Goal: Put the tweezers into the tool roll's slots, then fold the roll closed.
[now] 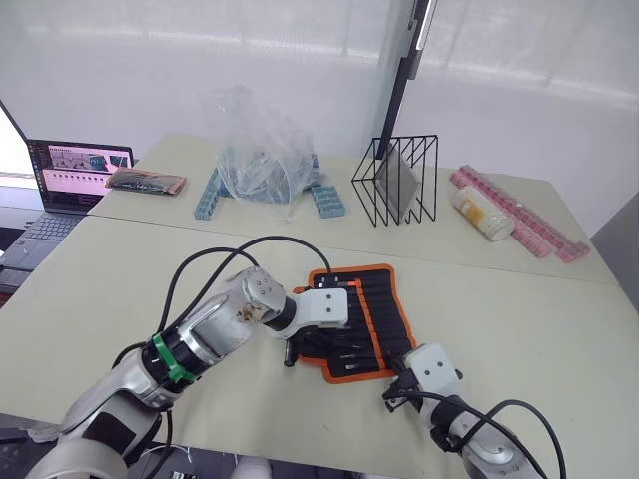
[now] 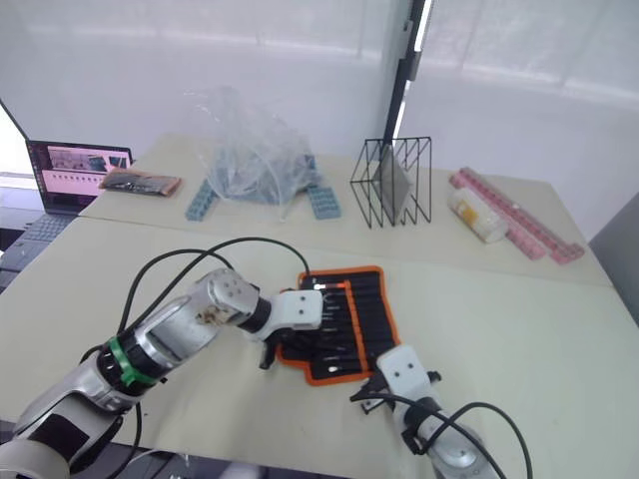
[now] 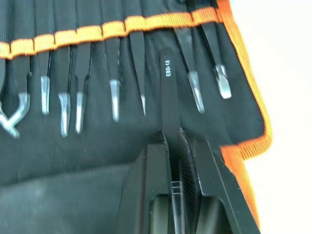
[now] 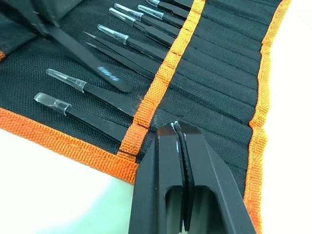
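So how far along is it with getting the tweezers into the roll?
Most tweezers already sit in slots under the orange band of the open tool roll. The left gripper is shut on one more tweezer, its blunt end aimed at a free slot but not yet in. The right gripper rests shut at the roll's near edge. Left: seat this one, then fold the roll.

"ESD-13" in white on the black tweezer (image 3: pixel 167 92) over the tool roll (image 3: pixel 243 126)
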Tool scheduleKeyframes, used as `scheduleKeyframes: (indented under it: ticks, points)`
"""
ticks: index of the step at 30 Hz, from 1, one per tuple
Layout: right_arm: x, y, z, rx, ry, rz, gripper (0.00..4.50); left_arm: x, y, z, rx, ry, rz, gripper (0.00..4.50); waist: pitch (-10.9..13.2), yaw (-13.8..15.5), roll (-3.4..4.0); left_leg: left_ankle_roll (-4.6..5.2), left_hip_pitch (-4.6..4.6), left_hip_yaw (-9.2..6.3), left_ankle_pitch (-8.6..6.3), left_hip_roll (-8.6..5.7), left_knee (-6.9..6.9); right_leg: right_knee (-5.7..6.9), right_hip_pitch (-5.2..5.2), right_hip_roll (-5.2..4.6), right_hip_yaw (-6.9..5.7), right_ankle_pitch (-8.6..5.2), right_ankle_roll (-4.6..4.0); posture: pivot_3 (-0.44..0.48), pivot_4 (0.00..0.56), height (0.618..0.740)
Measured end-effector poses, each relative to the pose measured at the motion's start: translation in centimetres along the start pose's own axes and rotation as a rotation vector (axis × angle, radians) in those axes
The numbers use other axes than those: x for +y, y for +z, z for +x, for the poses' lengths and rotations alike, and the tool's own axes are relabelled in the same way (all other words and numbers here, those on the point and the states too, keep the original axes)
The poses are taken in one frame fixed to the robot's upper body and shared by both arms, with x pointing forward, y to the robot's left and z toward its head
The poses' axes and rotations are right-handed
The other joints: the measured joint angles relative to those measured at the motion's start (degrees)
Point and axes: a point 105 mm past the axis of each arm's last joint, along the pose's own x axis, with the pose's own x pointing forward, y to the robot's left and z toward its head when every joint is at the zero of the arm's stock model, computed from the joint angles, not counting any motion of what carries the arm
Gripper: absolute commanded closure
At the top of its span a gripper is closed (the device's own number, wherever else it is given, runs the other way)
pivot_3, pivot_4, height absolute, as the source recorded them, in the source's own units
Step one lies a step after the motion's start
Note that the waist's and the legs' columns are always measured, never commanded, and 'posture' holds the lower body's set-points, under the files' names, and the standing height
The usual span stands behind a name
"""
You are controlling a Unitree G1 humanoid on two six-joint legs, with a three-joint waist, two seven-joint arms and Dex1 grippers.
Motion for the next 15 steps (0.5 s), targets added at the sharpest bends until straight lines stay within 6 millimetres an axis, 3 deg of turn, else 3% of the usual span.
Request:
scheduleKeyframes:
  ticks: [15]
  points:
    - [-0.1,-0.2,-0.1,0.01,-0.008,-0.007,4.5,0.3,1.1,1.7,-0.009,0.013,-0.008,4.46,-0.1,0.2,0.16,0.0,0.14,-0.06,0.0,-0.06,0.19,0.03,0.31,0.0,0.03,-0.02,-0.04,0.0,0.15,0.72]
